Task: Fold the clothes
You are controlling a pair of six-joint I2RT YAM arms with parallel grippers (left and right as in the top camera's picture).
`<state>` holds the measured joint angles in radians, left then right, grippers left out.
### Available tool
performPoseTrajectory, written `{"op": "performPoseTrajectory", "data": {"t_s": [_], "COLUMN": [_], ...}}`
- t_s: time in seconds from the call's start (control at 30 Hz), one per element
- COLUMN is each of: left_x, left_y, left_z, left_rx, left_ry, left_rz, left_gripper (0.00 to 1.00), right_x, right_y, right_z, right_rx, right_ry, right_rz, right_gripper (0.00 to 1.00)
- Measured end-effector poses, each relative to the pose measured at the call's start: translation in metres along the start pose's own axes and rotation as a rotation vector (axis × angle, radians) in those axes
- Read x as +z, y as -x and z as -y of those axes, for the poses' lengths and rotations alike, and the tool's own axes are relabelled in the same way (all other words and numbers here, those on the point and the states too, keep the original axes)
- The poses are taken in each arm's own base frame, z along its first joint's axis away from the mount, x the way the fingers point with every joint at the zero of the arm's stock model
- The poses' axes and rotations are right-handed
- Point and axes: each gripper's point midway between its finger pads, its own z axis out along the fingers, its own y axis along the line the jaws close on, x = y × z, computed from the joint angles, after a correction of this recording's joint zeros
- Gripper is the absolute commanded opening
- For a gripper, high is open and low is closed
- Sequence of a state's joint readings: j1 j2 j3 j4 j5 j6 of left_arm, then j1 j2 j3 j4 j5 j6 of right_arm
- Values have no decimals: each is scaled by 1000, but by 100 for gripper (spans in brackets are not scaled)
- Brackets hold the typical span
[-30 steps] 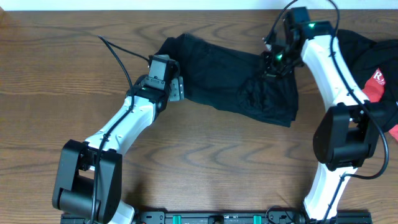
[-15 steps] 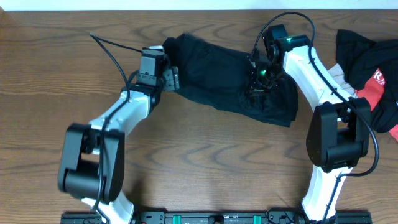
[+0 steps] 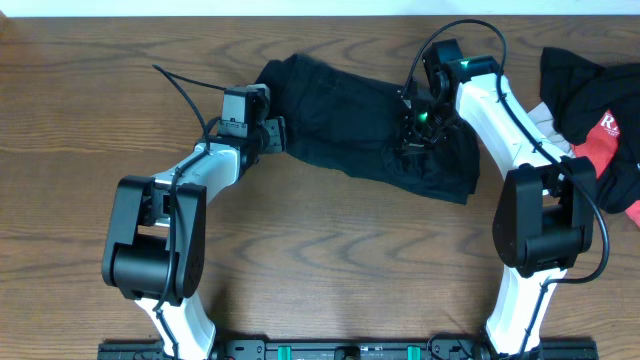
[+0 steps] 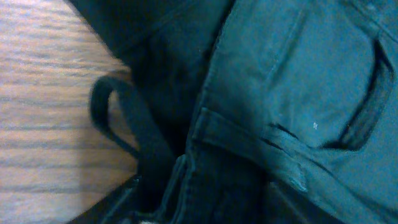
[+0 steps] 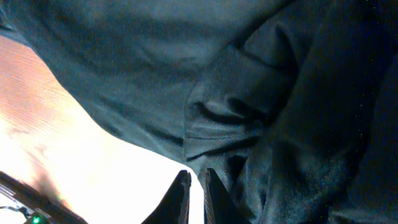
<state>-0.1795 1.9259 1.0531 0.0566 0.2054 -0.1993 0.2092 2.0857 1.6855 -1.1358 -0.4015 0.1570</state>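
1. While the black trousers lie toward twelve o'clock on the table, my right gripper sits nearly closed against a bunched fold.
2. My left gripper meets their nine o'clock edge; it is partly open; I cannot tell whether it is closing.

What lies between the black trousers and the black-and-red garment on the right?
The right arm crosses that gap between the black trousers and the black-and-red garment, over bare wooden table. The overhead view shows it.
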Motion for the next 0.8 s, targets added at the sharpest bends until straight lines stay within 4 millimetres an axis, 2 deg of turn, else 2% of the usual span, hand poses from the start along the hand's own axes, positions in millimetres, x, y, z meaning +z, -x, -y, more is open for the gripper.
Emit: {"op": "performPoseTrajectory", "data": {"t_s": [0.1, 0.23, 0.4, 0.57, 0.67, 0.8], "left_x": [0, 0, -2, -16, -31, -62], "left_y": [-2, -8, -16, -30, -35, -39], "left_z": [2, 3, 3, 1, 0, 2], "left_rx": [-5, 1, 2, -23, -54, -119], "left_ry": [-11, -21, -19, 0, 24, 51], "left_rz": [-9, -34, -69, -142, -174, -205], "left_gripper": [24, 6, 6, 6, 6, 6], "right_x": [0, 0, 0, 0, 0, 0], "right_y": [0, 0, 0, 3, 5, 7], "right_z": [0, 0, 0, 0, 0, 0], "right_rx": [0, 0, 0, 0, 3, 8], "right_ry": [-1, -2, -2, -1, 0, -2], "right_rz": [1, 1, 2, 11, 19, 29], "right_gripper": [8, 8, 9, 9, 10, 10]}}
